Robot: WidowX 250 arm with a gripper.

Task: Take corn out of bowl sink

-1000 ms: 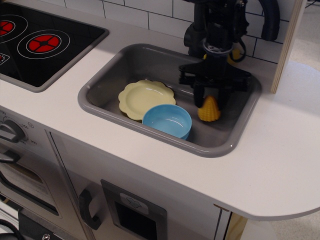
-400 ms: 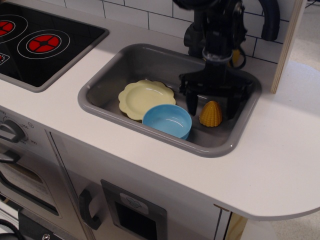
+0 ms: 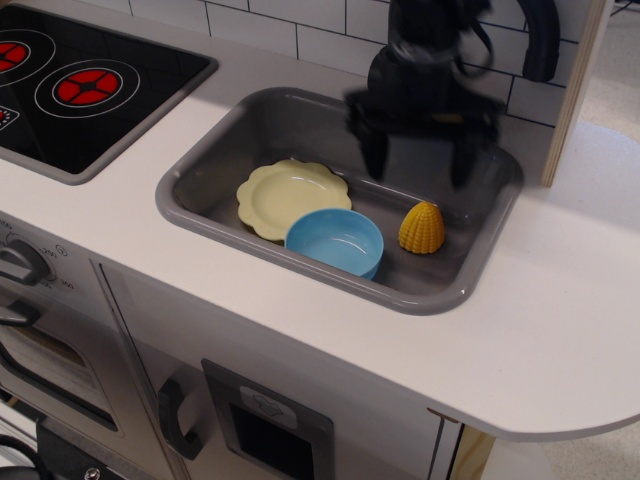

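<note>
The yellow-orange corn (image 3: pixel 422 228) stands upright on the floor of the grey sink (image 3: pixel 300 120), to the right of the light blue bowl (image 3: pixel 335 241). The bowl is empty and sits at the sink's front wall. My gripper (image 3: pixel 419 160) hangs above the corn, raised clear of it, with its two black fingers (image 3: pixel 376 153) spread wide. It is open and holds nothing.
A pale yellow scalloped plate (image 3: pixel 290 195) lies in the sink left of the bowl. A black stove top (image 3: pixel 90 90) with red burners is at the left. A wooden panel (image 3: pixel 575 90) stands at the right behind the white countertop (image 3: pixel 560 320).
The gripper opened and let go of the corn on the sink floor, then rose straight up. The corn stays standing to the right of the bowl.
</note>
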